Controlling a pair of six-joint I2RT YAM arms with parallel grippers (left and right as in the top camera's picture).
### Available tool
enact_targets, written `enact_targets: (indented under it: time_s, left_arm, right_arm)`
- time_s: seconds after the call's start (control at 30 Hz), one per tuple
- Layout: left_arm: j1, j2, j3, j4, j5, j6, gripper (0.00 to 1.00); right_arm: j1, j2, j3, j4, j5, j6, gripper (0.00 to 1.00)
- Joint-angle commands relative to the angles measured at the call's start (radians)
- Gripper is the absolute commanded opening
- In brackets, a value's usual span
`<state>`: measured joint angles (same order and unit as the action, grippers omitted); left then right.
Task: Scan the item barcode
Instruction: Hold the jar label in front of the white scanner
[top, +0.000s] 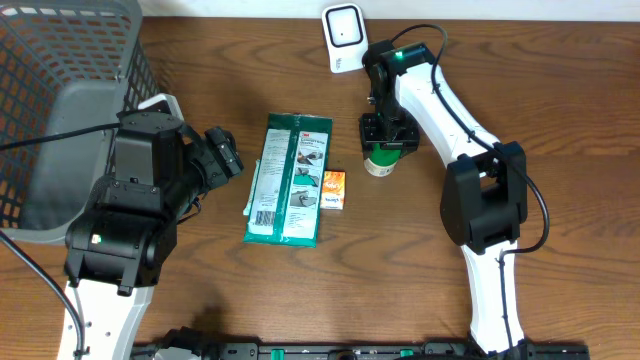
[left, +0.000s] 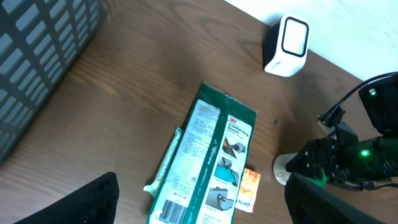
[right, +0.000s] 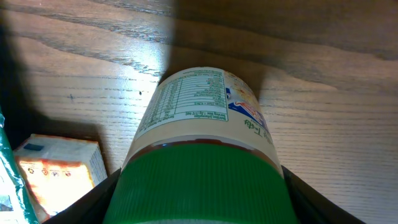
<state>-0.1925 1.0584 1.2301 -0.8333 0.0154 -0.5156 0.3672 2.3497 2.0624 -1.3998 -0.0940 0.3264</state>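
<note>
A jar (top: 379, 162) with a green ribbed lid (right: 199, 186) and a pale label stands upright at centre right of the wooden table. My right gripper (top: 386, 134) comes down over it, with a black finger (right: 93, 205) pressed against each side of the lid; in the right wrist view the gripper (right: 198, 202) is shut on the jar. The white barcode scanner (top: 343, 36) stands at the table's far edge, just behind it. My left gripper (top: 222, 155) hangs open and empty at centre left, its wide-apart fingers (left: 87, 202) above the table.
A flat green packet (top: 290, 180) with a barcode at its near end lies mid-table, with a small orange box (top: 333, 189) against its right side, close to the jar. A grey mesh basket (top: 50, 90) fills the far left corner.
</note>
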Motion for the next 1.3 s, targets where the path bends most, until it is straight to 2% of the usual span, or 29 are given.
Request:
enact_targets:
  time_s: [0.0,0.13,0.2,0.27,0.3,0.33,0.6,0.77,1.0,1.27]
  left_arm:
    - [0.003,-0.001,0.016,-0.001,-0.017,0.018,0.86]
    - [0.003,-0.001,0.016,-0.001,-0.017,0.018,0.86]
    - [0.003,-0.001,0.016,-0.001,-0.017,0.018,0.86]
    - [0.003,-0.001,0.016,-0.001,-0.017,0.018,0.86]
    - [0.003,-0.001,0.016,-0.001,-0.017,0.018,0.86]
    - [0.003,-0.001,0.016,-0.001,-0.017,0.018,0.86]
    - [0.003,-0.001,0.016,-0.001,-0.017,0.018,0.86]
    - [0.003,-0.001,0.016,-0.001,-0.017,0.018,0.86]
    - [0.003,-0.001,0.016,-0.001,-0.017,0.018,0.86]
    - [0.003,-0.001,0.016,-0.001,-0.017,0.018,0.86]
  right_arm:
    - [0.005,-0.032,0.034,0.003,0.000,0.002,0.40]
    - [0.005,-0.087,0.064,0.001,0.000,0.001,0.38]
    - [0.005,-0.121,0.074,0.005,0.000,-0.010,0.34]
    - [0.005,-0.163,0.085,0.005,-0.001,-0.019,0.17]
    - [0.005,-0.185,0.087,0.006,0.000,-0.021,0.04]
    - [0.005,-0.212,0.089,0.011,-0.001,-0.026,0.01]
    - [0.008,-0.420,0.090,0.138,0.000,-0.029,0.01]
    - [0.008,-0.470,0.090,0.301,-0.001,-0.120,0.01]
    - [0.017,-0.399,0.088,0.611,0.035,-0.152,0.01]
    - [0.027,-0.223,0.088,0.969,0.118,-0.150,0.01]
